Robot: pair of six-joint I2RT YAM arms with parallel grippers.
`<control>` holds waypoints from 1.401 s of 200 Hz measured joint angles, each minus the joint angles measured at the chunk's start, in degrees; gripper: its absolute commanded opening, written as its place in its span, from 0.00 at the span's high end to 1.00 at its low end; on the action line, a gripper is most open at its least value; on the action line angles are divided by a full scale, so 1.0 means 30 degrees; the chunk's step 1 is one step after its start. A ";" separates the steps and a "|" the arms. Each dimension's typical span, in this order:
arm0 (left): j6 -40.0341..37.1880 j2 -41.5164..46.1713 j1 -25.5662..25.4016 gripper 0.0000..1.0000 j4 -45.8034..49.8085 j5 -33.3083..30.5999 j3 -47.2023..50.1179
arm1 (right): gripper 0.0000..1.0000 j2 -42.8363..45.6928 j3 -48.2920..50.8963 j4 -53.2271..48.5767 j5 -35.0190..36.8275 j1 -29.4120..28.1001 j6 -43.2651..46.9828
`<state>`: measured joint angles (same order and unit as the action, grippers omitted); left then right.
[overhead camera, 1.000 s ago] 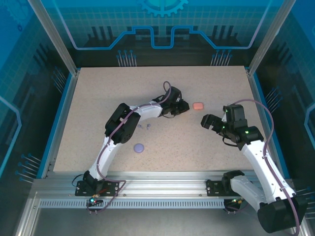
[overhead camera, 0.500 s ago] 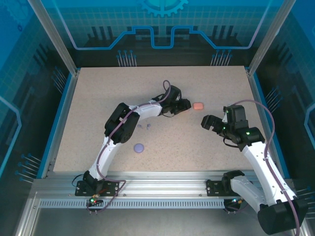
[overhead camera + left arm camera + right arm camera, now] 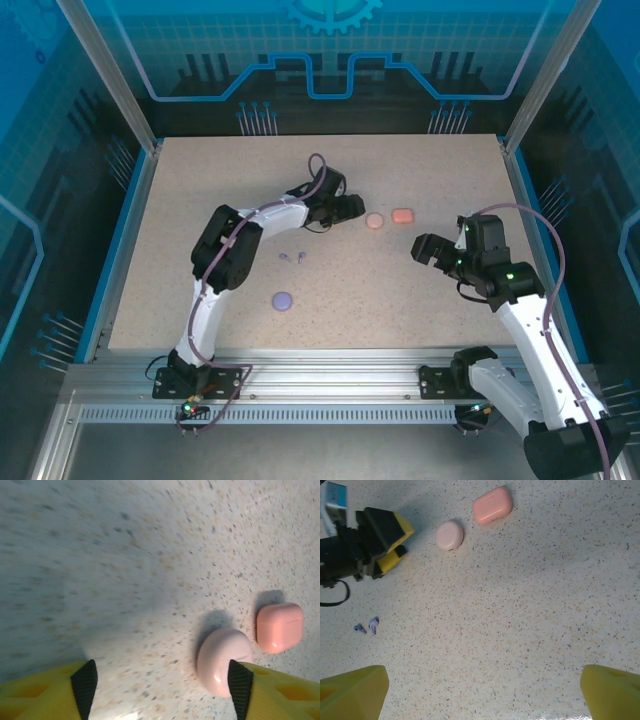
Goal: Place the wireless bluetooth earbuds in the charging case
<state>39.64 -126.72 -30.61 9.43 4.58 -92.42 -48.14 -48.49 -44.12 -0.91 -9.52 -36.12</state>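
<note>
Now release step: left gripper spread wide, empty; pale pink case just off its right finger, beside coral case. We'd back straight off, no nudging. Purple earbuds lie loose, well apart from purple case. Right gripper wide, idle. Second ago, left gripper was clamped over the pale pink case; since pulled left.
</note>
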 measured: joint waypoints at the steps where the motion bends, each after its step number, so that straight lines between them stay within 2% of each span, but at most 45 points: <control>1: -0.0073 0.0036 0.0015 0.19 0.0029 -0.0022 0.0029 | 0.01 0.0000 0.0000 -0.0007 0.0000 0.0000 0.0000; 58: -0.3606 0.4976 0.0138 0.08 0.0911 -0.1814 0.1486 | 0.01 -0.0029 0.0197 0.0044 -0.0073 0.0066 0.0138; 65: -0.3971 0.5625 0.0131 0.02 0.0903 -0.2004 0.1741 | 0.01 -0.0073 0.0342 0.0066 -0.0080 0.0066 0.0138; 147: -0.7373 1.2604 0.0131 0.01 0.0474 -0.4218 0.7002 | 0.00 -0.2106 0.1581 0.1166 -0.0321 -0.0277 0.0044; 218: -0.8408 1.5912 0.0131 0.01 -0.0692 -0.5785 1.0542 | 0.00 -0.5646 0.1275 0.2106 0.1188 -0.3803 -0.0801; 280: -0.8225 1.8017 0.0867 0.01 -0.1515 -0.6455 1.2750 | 0.00 -0.9326 -0.1858 0.2215 0.3053 -0.7053 -0.1566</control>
<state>14.96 -72.66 -28.01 4.89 -14.79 -54.17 -76.12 -54.06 -37.47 8.25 -30.68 -40.82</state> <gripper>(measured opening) 0.986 0.998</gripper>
